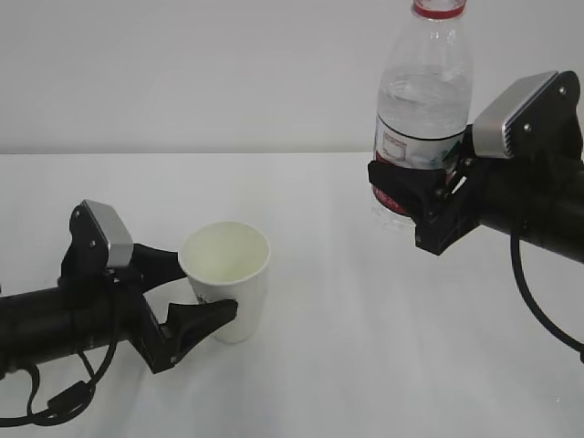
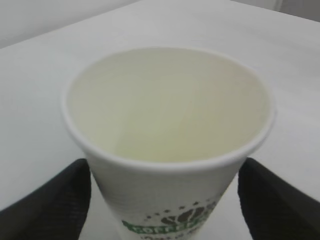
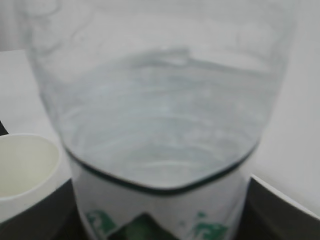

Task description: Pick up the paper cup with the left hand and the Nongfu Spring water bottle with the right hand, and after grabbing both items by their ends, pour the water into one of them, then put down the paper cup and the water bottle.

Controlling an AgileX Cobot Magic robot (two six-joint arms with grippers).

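The right hand (image 1: 412, 196) grips the bottle (image 1: 422, 100) at its label, lifted up and to the right of the cup (image 1: 228, 278); its cap is cut off. The left hand (image 1: 187, 292) brackets the standing cup with wide jaws; contact is unclear.

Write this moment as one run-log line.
left gripper: open around paper cup | right gripper: holding water bottle upright, raised | pour: not started

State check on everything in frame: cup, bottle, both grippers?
White tapered paper cup: upright on the table, empty, between the left fingers.
Clear ribbed plastic water bottle with red label: upright, lifted off the table, partly filled; cap out of frame.
Left black two-finger gripper: jaws wide around the cup; no squeeze visible.
Right black gripper: shut on the bottle's lower body.
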